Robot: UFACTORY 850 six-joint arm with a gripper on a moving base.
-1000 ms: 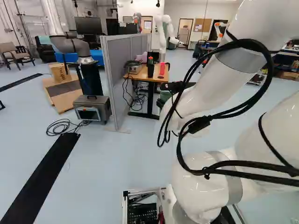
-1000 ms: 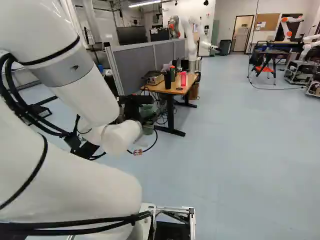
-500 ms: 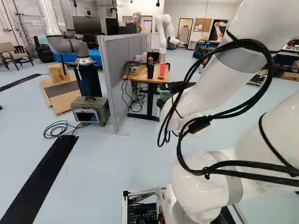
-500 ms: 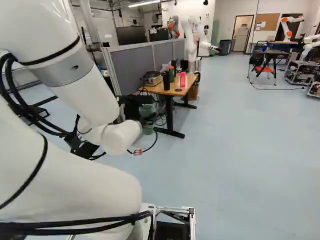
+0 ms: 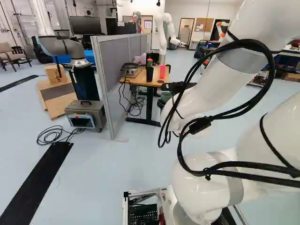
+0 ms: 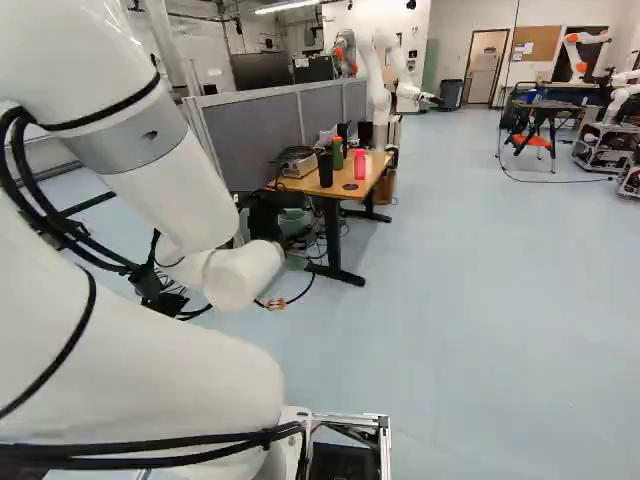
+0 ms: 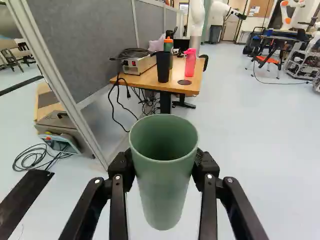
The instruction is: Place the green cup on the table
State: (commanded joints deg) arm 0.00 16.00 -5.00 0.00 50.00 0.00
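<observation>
Beyond the white wrist in the right base view, part of my black gripper point(image 6: 264, 214) shows, with the green cup point(image 6: 294, 222) beside it, partly hidden. The wrist view has the gripper point(image 7: 164, 162) shut on the pale green cup point(image 7: 165, 182), one finger against each side. The cup is upright, its open rim facing up, and looks empty. Ahead of the cup, some way off, stands the wooden-topped table point(image 7: 145, 80); bare wood shows around a dark disc near its close edge. The fingertips are visible on either side of the cup.
On the table are a black tumbler point(image 7: 163, 67), a green bottle point(image 7: 168, 46), a pink bottle point(image 7: 190, 62) and a metal device point(image 7: 139, 64). A grey partition point(image 5: 110, 70) runs along its left side. Cables hang under it. Another robot point(image 5: 61, 46) stands beyond the partition.
The base has moved closer to the table and turned slightly, shifting the partition and table leftward in both base views. My arm keeps its pose, and the cup travels with the gripper.
</observation>
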